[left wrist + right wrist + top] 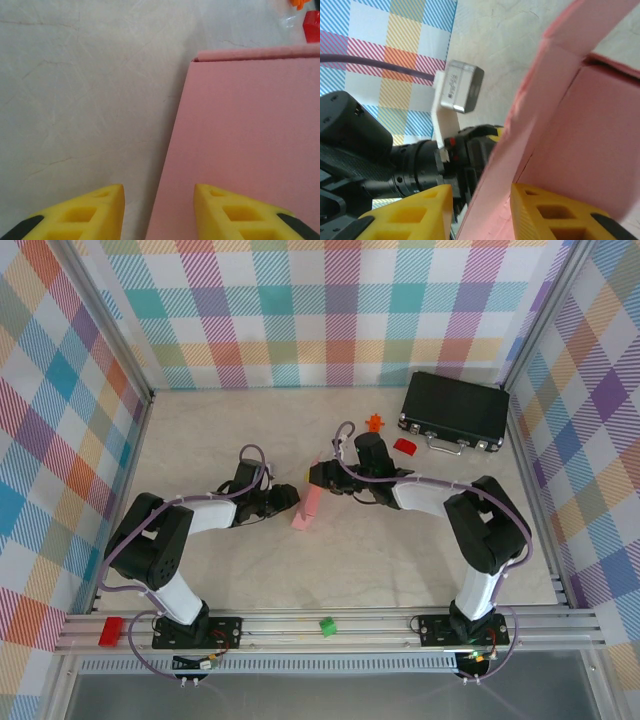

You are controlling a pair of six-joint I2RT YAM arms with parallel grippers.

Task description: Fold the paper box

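The salmon-pink paper box stands partly folded on the table's middle, between my two grippers. My left gripper is just left of it. In the left wrist view that gripper is open: one fingertip is over bare table, the other over a flat pink panel whose edge runs between them. My right gripper is at the box's far upper end. In the right wrist view it is partly open around a slanted pink wall, with one fingertip inside the box.
A black hard case lies at the back right. A small red block and an orange piece sit to the left of it. A green block and a red block rest on the front rail. Checkered walls enclose the table.
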